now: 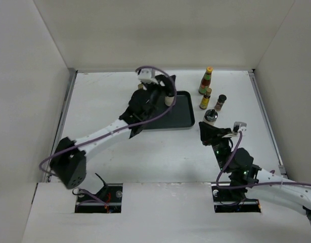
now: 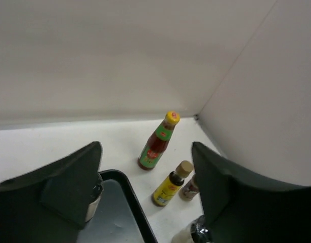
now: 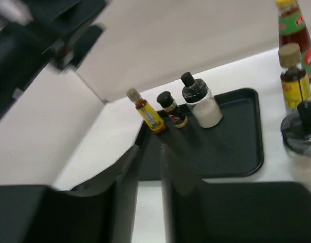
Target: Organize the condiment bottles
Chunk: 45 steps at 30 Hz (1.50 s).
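A black tray (image 1: 183, 114) lies mid-table. In the right wrist view it (image 3: 231, 147) holds a small yellow-labelled bottle (image 3: 148, 114), a dark-capped jar (image 3: 173, 110) and a white jar with a black cap (image 3: 202, 102). Right of the tray on the table stand the red bottle with a yellow cap (image 1: 206, 81), an amber yellow-labelled bottle (image 1: 205, 98), a dark-capped jar (image 1: 220, 103) and the silver-lidded shaker (image 1: 211, 117). My left gripper (image 1: 164, 90) hovers over the tray's far edge, open and empty (image 2: 145, 174). My right gripper (image 1: 208, 132) sits just in front of the shaker, its fingers almost together and empty (image 3: 150, 149).
White walls enclose the table on the left, back and right. The left arm stretches diagonally over the tray's left half and hides the bottles there in the top view. The right arm's base lies at the near right.
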{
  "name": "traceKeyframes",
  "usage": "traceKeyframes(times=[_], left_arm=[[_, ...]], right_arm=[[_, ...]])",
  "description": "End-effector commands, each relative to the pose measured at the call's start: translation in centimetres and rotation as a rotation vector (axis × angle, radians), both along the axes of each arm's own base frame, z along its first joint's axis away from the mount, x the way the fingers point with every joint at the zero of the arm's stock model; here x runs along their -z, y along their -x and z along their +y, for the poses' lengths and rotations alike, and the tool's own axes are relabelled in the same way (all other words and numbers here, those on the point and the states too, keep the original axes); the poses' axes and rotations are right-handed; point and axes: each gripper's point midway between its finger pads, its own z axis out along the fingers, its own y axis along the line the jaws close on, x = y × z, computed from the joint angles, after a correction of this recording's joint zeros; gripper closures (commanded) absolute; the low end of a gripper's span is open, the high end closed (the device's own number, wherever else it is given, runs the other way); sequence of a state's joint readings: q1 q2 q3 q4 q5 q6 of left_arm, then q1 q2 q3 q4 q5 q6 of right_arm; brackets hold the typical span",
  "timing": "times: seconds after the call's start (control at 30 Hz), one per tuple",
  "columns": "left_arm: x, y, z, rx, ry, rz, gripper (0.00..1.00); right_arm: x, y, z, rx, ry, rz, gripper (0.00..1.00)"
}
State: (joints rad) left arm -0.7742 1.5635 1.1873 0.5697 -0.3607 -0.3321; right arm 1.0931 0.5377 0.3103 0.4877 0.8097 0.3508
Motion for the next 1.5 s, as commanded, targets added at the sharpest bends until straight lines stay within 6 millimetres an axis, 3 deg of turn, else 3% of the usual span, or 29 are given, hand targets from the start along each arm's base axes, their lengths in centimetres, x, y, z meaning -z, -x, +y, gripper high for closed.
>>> traceKeyframes(times=[0.0,0.03,0.1,0.23,0.33,0.5,0.67,0.77,0.9,1.17,1.4,1.47], left_arm=[[-0.5,2.6,5.7,-0.13,0.155,-0.03,0.46],[0.7,3.4,7.9,-0.185,0.183,-0.008,0.56],[3.5,4.8,11.9,-0.276,0.22,0.033,0.64],[9.2,7.8,18.7,-0.419,0.252,0.102,0.71],[12.4,9.4,21.8,-0.477,0.269,0.152,0.74],[16.2,10.6,26.1,-0.6,0.265,0.219,0.68],[19.3,11.6,29.0,-0.693,0.256,0.27,0.47],[19.3,11.2,29.6,-0.713,0.288,0.258,0.34],[19.6,10.5,28.8,-0.692,0.298,0.248,0.25],[20.5,10.4,27.2,-0.638,0.273,0.266,0.22],[20.5,10.7,26.8,-0.623,0.27,0.26,0.2],[20.5,10.8,26.8,-0.625,0.267,0.26,0.2]], right_arm=[[-1.9,-0.9,-2.0,0.123,-0.03,0.005,0.81],[-1.2,-1.5,-2.7,0.181,0.012,0.036,0.82],[-0.3,-2.6,-3.9,0.285,0.11,0.091,0.73],[1.5,-5.7,-5.9,0.416,0.269,0.186,0.28],[2.8,-7.7,-7.1,0.45,0.337,0.258,0.13],[4.8,-10.4,-7.7,0.407,0.397,0.401,0.04],[7.4,-11.9,-8.0,0.371,0.437,0.507,0.02],[9.5,-12.4,-8.1,0.362,0.473,0.567,0.01],[11.6,-13.1,-8.5,0.359,0.472,0.603,0.01],[12.0,-15.5,-9.9,0.409,0.418,0.577,0.06],[13.3,-16.8,-9.1,0.383,0.412,0.611,0.12],[13.7,-16.7,-9.2,0.387,0.417,0.619,0.21]])
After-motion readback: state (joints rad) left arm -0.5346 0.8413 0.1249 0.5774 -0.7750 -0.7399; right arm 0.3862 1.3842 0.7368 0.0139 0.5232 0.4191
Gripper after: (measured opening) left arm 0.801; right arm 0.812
